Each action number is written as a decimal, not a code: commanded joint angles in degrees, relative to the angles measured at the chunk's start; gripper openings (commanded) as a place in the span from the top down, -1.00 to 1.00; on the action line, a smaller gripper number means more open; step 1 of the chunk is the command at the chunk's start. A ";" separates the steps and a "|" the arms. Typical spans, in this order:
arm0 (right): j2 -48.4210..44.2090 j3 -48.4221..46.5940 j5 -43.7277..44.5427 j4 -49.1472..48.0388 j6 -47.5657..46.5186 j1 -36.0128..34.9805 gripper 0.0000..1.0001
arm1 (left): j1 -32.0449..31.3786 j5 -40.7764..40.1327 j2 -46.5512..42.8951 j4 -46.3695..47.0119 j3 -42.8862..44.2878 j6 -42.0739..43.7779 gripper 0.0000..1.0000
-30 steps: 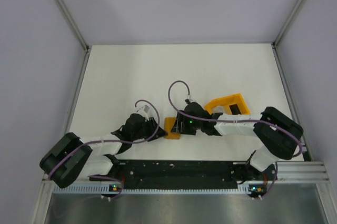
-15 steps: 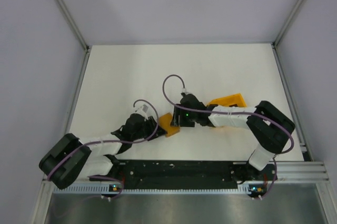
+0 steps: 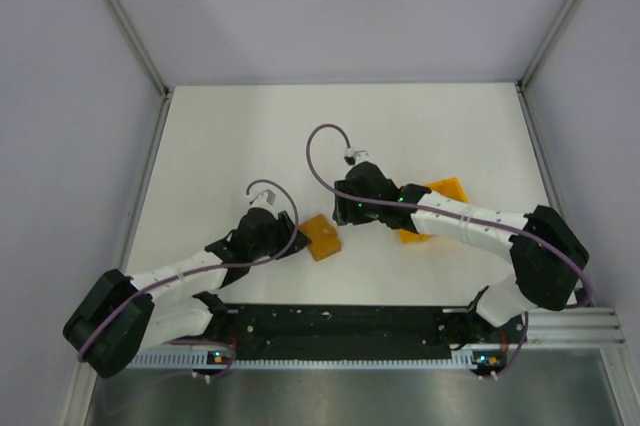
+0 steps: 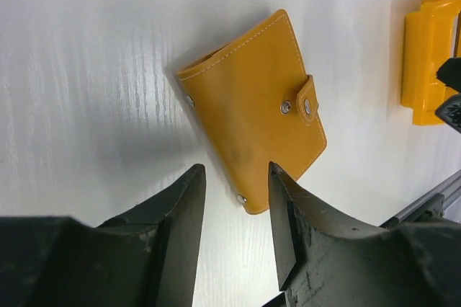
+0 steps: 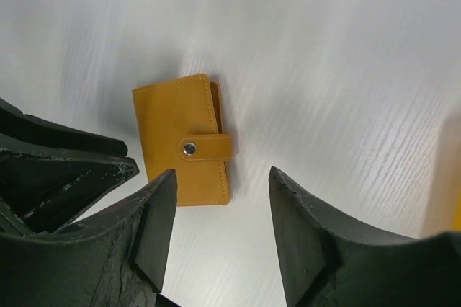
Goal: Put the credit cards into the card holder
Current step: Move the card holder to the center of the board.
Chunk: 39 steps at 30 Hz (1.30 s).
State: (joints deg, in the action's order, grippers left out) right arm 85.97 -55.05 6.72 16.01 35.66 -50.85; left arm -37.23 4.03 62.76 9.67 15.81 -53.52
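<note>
Now the card holder (image 3: 322,237) lies released; left gripper (image 4: 235,177) and right gripper (image 5: 223,177) both stand apart.

Overhead camera looks down; both close wrist cameras share the card holder (image 4: 252,116).

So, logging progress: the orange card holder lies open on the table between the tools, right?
Not open: the card holder lies folded shut on the table between the left tool and right tool; the right wrist view shows it.
</note>
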 commanded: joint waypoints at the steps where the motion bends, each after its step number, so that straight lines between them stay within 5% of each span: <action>1: 1.82 -5.33 4.52 2.62 -4.19 -2.67 -0.04 | 0.06 -3.42 -0.98 -3.70 2.91 1.66 0.12; 12: 11.84 -11.83 9.27 4.38 -6.12 -8.56 0.17 | 0.05 -6.84 2.36 -1.94 1.94 -1.06 0.24; 25: 15.18 -14.12 12.61 5.17 -6.48 -11.64 0.17 | -0.03 -5.88 2.28 1.14 0.80 -2.82 0.25; 39: 17.03 -15.35 14.99 5.44 -6.83 -12.17 0.42 | 0.06 -5.26 2.36 2.28 0.10 -2.91 0.25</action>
State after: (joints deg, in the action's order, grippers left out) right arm 103.18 -67.26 19.53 22.06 29.47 -62.15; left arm -37.23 -1.15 64.79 9.10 16.45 -55.90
